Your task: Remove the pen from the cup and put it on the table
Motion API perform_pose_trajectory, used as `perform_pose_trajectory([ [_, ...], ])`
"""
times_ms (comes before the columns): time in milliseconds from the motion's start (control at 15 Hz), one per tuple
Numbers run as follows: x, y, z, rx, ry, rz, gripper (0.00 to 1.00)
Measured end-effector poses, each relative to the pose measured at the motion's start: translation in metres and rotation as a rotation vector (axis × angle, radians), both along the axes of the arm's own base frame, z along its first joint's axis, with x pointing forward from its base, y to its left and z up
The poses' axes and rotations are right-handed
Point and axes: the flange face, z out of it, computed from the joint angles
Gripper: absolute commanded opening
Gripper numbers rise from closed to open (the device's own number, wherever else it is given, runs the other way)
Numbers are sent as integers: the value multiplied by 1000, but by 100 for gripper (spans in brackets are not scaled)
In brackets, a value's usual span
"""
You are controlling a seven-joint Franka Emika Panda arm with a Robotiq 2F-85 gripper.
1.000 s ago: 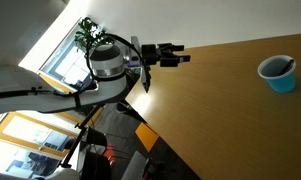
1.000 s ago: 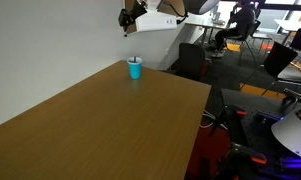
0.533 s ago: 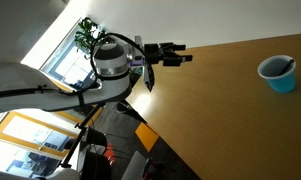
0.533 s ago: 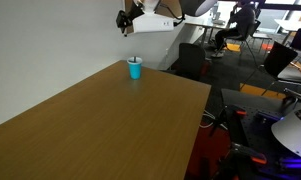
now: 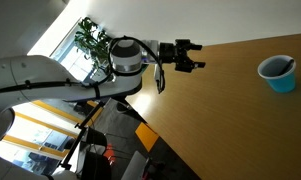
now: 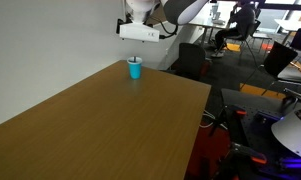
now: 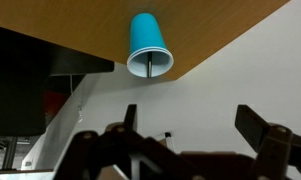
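The light-blue cup [image 5: 278, 72] stands near the far corner of the tan wooden table [image 5: 230, 120]; it also shows in an exterior view [image 6: 135, 69]. In the wrist view, which stands upside down, the cup [image 7: 148, 45] hangs from the table [image 7: 70, 30] with the thin dark pen [image 7: 150, 66] inside it. My gripper [image 5: 190, 56] is open and empty, in the air at the table's edge, well short of the cup. It hovers above and beside the cup in an exterior view [image 6: 128, 30]. Its two fingers [image 7: 193, 122] are spread wide.
A white wall [image 6: 40, 40] runs along the table's far side. Office chairs [image 6: 190, 60] and desks stand beyond the table's end. A plant [image 5: 88, 35] stands by the window behind the arm.
The arm has swung and the gripper has moved towards the cup, out over the table's edge. The cup and pen have not moved.
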Motion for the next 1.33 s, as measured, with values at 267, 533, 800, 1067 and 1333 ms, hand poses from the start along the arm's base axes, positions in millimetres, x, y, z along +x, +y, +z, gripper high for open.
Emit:
perform_pose_trajectory([
  [267,24,-13,-15,75,-13,-116,100],
  [533,42,-39,-14,100,-47,-207,100],
  [800,55,-65,-14,77,-67,-247,100],
  [1067,65,-88,-28,49,-43,-253,100],
  [1333,71,-107,-52,37,36,-220,100],
])
